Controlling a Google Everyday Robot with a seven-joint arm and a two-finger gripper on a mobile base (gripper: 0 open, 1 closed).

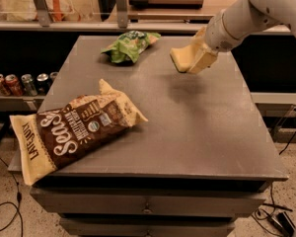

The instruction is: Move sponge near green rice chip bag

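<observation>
One camera looks down across the table (197,132) from its front, gripper (192,63) holding sponge (180,58) far right

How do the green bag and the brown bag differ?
The green bag is much smaller than the brown bag. The green bag lies at the table's far edge; the brown bag lies front left, overhanging the edge. Both lie flat. The gripper holds the sponge above the table, right of the green bag.

I see the pale yellow foam sponge (181,58), tilted, clamped in my gripper (194,62) above the grey surface (187,132), near the glossy green rice chip bag (130,46) lying flat.
</observation>
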